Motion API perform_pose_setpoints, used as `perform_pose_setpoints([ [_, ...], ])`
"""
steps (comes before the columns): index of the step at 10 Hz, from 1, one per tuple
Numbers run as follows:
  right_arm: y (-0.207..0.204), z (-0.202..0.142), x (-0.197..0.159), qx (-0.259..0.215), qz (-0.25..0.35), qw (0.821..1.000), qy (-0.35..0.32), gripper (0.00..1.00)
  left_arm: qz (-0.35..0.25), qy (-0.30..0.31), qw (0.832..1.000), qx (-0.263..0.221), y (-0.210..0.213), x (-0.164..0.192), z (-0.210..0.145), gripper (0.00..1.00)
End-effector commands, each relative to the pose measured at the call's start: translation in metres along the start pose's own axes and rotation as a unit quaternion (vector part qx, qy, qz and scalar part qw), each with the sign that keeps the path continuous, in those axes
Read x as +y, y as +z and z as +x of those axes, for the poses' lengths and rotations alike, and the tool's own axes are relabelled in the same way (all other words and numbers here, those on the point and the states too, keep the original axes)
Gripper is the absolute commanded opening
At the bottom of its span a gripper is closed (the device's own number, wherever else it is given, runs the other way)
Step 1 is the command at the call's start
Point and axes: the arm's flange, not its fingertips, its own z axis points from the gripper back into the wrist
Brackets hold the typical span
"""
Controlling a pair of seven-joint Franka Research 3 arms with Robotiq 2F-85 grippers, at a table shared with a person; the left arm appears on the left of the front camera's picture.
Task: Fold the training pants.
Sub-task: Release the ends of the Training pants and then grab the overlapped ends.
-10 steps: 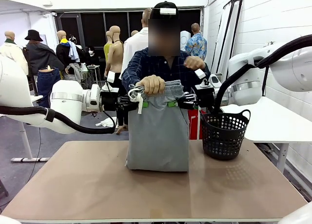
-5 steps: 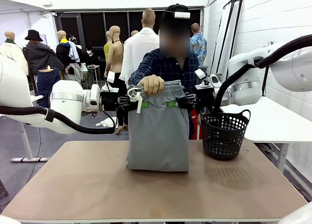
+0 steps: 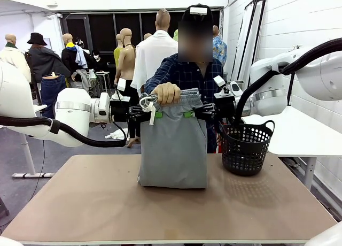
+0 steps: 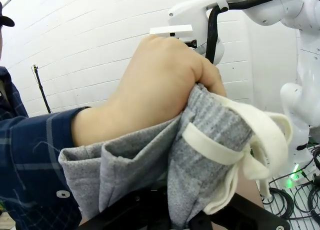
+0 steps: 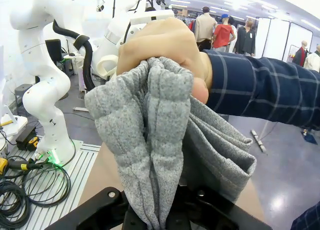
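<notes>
Light grey jersey training pants are being clamped at the waistband by left end effector and right end effector, and gripped by a person's hand; black mesh plastic basket beside on tabletop.

One pair of training pants, one black basket, one table, one hand and two white arms.

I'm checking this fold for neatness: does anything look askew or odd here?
Slightly. The training pants hang between the left gripper and right gripper, but the person's hand bunches the waistband into a crumpled wad, and the white drawstring dangles loose beside it. Nothing looks damaged.
</notes>
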Motion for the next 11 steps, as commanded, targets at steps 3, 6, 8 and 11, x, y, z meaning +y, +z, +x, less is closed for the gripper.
perform_pose_setpoints([
  [3, 0.0, 0.0, 0.0, 0.0, 0.0, 1.0, 0.0, 0.0, 0.0, 0.0, 1.0, 0.0, 0.0, 0.0, 0.0, 0.0],
  [6, -0.0006, 0.0006, 0.0024, -0.005, 0.013, 1.0, -0.013, 0.12, -0.03, 0.006, 1.0, 0.003, -0.001, -0.0039, 0.0004, 0.03],
  [8, -0.0002, 0.002, 0.0058, -0.006, 0.022, 1.0, -0.018, 0.5, -0.038, 0.014, 0.999, 0.003, -0.0013, -0.0057, 0.0013, 0.4],
  [11, 0.0016, 0.0033, 0.0064, -0.006, 0.021, 0.999, -0.024, 1.0, -0.038, 0.017, 0.999, 0.004, -0.0012, -0.0062, 0.0017, 0.97],
])
